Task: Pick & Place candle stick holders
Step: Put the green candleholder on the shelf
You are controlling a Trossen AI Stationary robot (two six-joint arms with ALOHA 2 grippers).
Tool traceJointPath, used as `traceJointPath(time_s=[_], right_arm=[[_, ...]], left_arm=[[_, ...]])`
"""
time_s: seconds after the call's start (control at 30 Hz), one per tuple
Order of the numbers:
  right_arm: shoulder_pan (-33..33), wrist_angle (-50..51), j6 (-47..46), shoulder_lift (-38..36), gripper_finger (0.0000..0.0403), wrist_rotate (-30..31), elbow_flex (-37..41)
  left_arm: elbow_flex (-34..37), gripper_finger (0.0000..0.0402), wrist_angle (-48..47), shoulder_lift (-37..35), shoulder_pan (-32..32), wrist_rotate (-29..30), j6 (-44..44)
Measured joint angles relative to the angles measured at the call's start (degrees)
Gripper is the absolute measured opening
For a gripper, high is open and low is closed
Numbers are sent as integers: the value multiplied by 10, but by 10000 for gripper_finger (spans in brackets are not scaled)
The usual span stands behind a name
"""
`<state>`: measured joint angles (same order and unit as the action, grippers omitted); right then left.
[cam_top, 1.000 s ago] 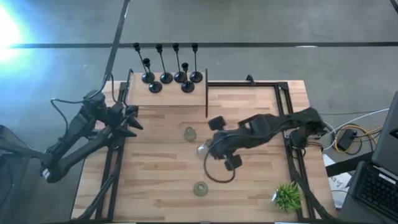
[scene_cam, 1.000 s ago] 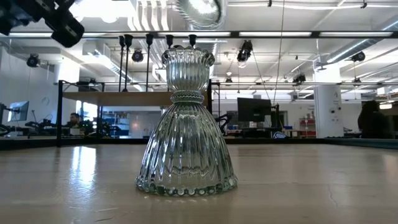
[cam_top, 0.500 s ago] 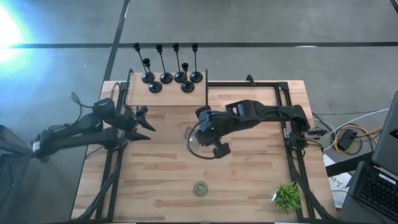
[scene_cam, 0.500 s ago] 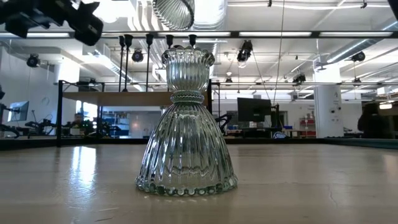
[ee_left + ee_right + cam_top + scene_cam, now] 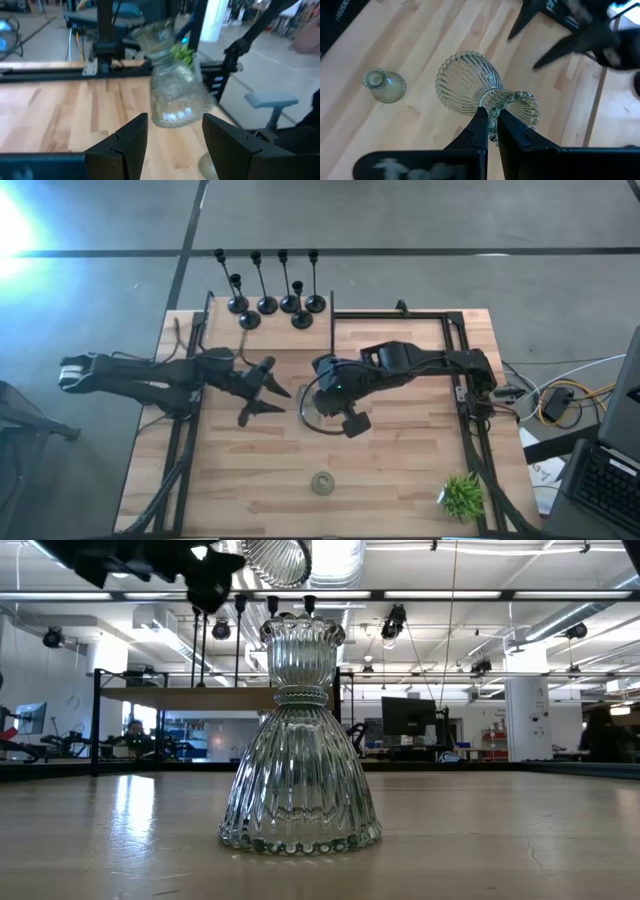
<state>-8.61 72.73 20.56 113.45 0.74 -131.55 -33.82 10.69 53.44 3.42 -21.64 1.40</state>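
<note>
My right gripper [image 5: 322, 392] is shut on a clear ribbed glass candle stick holder [image 5: 480, 87], held high over the table's middle; its base shows at the top of the low view [image 5: 275, 555]. My left gripper [image 5: 262, 392] is open just left of it, touching nothing. A second glass holder [image 5: 175, 97] stands upright on its base ahead of the left gripper's open fingers [image 5: 172, 125]. A third [image 5: 321, 482] stands near the front edge, close to the low camera [image 5: 300, 740]. Several black holders [image 5: 270, 290] stand on their round bases on the far-left shelf. My right gripper pinches the glass holder by the thin wall of its top rim between its two fingers [image 5: 479, 125]. The holder is lifted clear of the table and hangs roughly upright, its wide base [image 5: 465, 82] turned down toward the table.
A small green plant [image 5: 462, 495] stands at the front right corner. A black frame [image 5: 465, 370] rims the table, and a thin black post [image 5: 332, 330] edges the shelf. A glass holder on the table also shows in the right wrist view [image 5: 384, 85].
My right gripper has carried the glass holder toward the table's left and far edges, keeping it clear of the table. My left gripper has moved toward the table's right edge, toward the held holder, and stays open.
</note>
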Motion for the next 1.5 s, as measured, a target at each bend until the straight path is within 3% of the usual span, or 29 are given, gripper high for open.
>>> traceJointPath(time_s=[0.3,0.67,1.0,1.5], right_arm=[[-1,0,-5,0,11,-21,0],[-1,-2,-4,1,11,-28,11],[-1,-10,-2,1,11,-27,11],[-1,-12,1,2,11,-25,12]], left_arm=[[-77,193,-2,102,0,-16,-11],[-148,193,3,168,0,-34,38],[-181,193,14,217,0,-104,95],[-184,193,51,244,0,-122,95]])
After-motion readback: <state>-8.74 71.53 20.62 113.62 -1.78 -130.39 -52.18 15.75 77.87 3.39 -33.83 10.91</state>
